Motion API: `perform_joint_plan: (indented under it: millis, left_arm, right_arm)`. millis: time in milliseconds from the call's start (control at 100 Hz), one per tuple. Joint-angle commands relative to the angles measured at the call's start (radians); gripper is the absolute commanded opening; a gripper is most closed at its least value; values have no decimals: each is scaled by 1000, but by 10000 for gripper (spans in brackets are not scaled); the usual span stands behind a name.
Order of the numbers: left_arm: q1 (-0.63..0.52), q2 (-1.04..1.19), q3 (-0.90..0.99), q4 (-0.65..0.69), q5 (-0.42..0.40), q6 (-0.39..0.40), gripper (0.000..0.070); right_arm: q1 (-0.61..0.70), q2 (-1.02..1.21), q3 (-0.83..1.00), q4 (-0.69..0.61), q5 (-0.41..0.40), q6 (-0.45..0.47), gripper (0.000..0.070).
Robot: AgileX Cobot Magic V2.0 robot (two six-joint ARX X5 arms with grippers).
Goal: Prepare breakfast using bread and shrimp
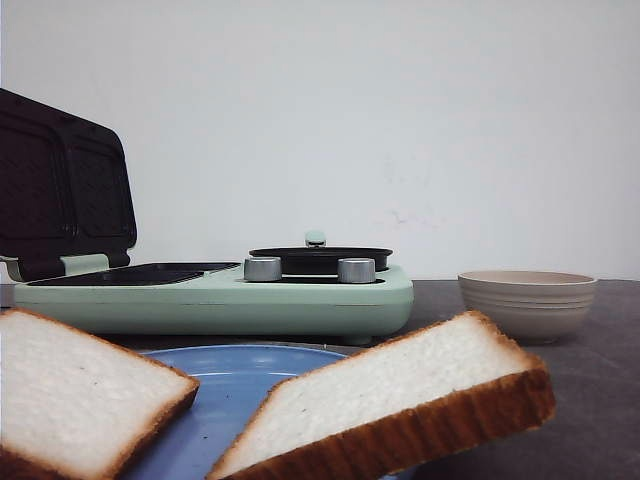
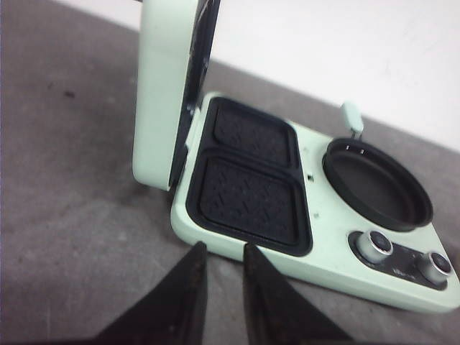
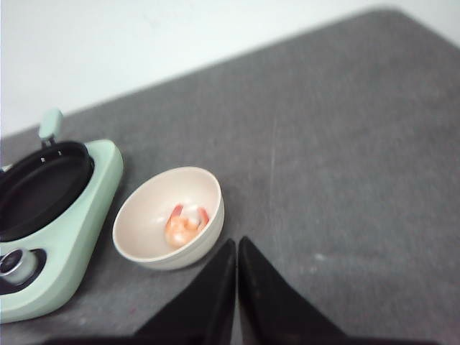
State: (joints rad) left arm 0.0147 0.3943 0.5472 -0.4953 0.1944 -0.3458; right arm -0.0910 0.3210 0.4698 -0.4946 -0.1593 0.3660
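Front view: two bread slices lie nearest the camera on a blue plate [image 1: 225, 385]. The left slice [image 1: 75, 395] sits flat at the plate's left edge; the right slice [image 1: 400, 405] tilts up, its brown crust facing the camera and overhanging the plate's right side. Behind them stands a mint-green cooker [image 1: 215, 295] with its dark-lined lid [image 1: 60, 185] raised on the left, two silver knobs [image 1: 262, 268] on top, and a round black pan [image 1: 320, 258] behind the knobs. A beige ribbed bowl [image 1: 527, 302] stands to the right of the cooker, apart from it, on the grey table [image 1: 600, 400]. Neither arm shows here.

Left wrist view: the left gripper [image 2: 219, 269] hangs over bare table just in front of the cooker's near edge, its fingers a small gap apart and holding nothing. Two dark ridged sandwich plates [image 2: 248, 176] lie exposed beside the upright lid.

Right wrist view: the right gripper [image 3: 236, 255] hovers just beside the bowl, its fingers pressed together and empty. The shrimp [image 3: 185, 225], pink-orange and curled, lies in the bowl's bottom.
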Motion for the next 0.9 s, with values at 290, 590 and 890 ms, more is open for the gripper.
perform_joint_plan:
  millis: [290,590,890]
  left_arm:
    - [-2,180,198,-116,182,2,3]
    - [-2,206,198,-185,256,2,4]
    - [-2,310,198,-306,296,79,193]
  right_arm:
    - [48,144,225,-62,-2,9,0]
    - [50,212,226,-213,-145,-58,0]
    - [50,323,226,-247,-356,-73,188]
